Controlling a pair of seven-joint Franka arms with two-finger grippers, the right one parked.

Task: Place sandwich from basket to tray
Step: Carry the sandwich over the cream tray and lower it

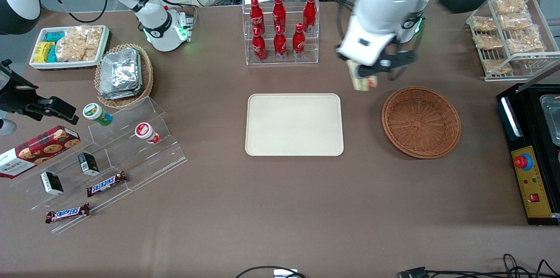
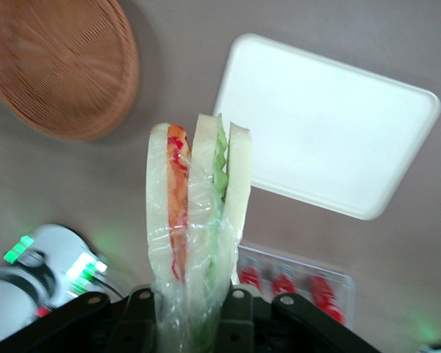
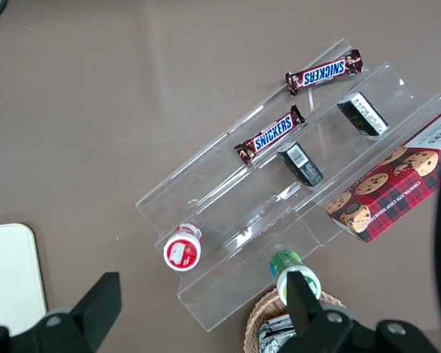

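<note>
My left gripper [image 1: 364,77] hangs in the air above the table, between the basket and the tray and a little farther from the front camera than both. It is shut on the sandwich [image 2: 197,220], a plastic-wrapped wedge of pale bread with red and green filling, also seen as a small pale block under the hand [image 1: 361,82]. The reddish-brown wicker basket [image 1: 421,121] stands empty toward the working arm's end. The cream tray [image 1: 294,124] lies bare at the table's middle; its pale corner shows in the parked wrist view [image 3: 11,279].
A clear rack of red cola bottles [image 1: 280,28] stands farther from the front camera than the tray. A tan basket of foil packets [image 1: 122,74], a white snack tray [image 1: 69,46] and acrylic steps with candy bars [image 1: 107,155] lie toward the parked arm's end. A black appliance [image 1: 531,151] and wire rack [image 1: 509,33] flank the basket.
</note>
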